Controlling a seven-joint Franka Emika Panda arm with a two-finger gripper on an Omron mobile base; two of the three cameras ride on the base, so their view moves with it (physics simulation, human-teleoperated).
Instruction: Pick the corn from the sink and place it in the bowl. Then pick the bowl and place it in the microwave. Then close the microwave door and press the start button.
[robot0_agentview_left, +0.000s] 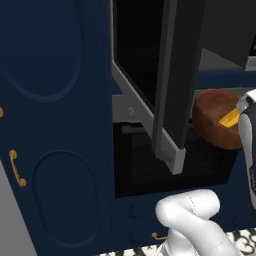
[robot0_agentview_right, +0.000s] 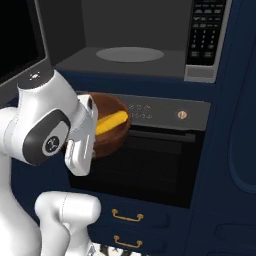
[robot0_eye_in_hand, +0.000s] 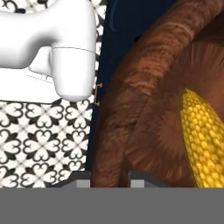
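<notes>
The reddish-brown bowl (robot0_agentview_left: 212, 122) (robot0_agentview_right: 114, 136) hangs in the air in front of the oven, just below the microwave opening. The yellow corn (robot0_agentview_left: 230, 119) (robot0_agentview_right: 111, 123) (robot0_eye_in_hand: 204, 140) lies inside it. My gripper (robot0_eye_in_hand: 110, 178) is shut on the bowl's rim (robot0_eye_in_hand: 109, 144), one fingertip on each side of the wall. The microwave (robot0_agentview_right: 131, 54) stands with its cavity exposed and a round turntable on its floor. The microwave door (robot0_agentview_left: 175, 85) is swung wide and hangs edge-on left of the bowl. The sink is out of view.
The microwave's keypad panel (robot0_agentview_right: 205, 35) sits right of the cavity. A black oven (robot0_agentview_right: 150, 160) with a knob panel is directly below. Navy cabinets with gold handles (robot0_agentview_left: 17, 169) flank both sides, with drawers (robot0_agentview_right: 127, 216) under the oven.
</notes>
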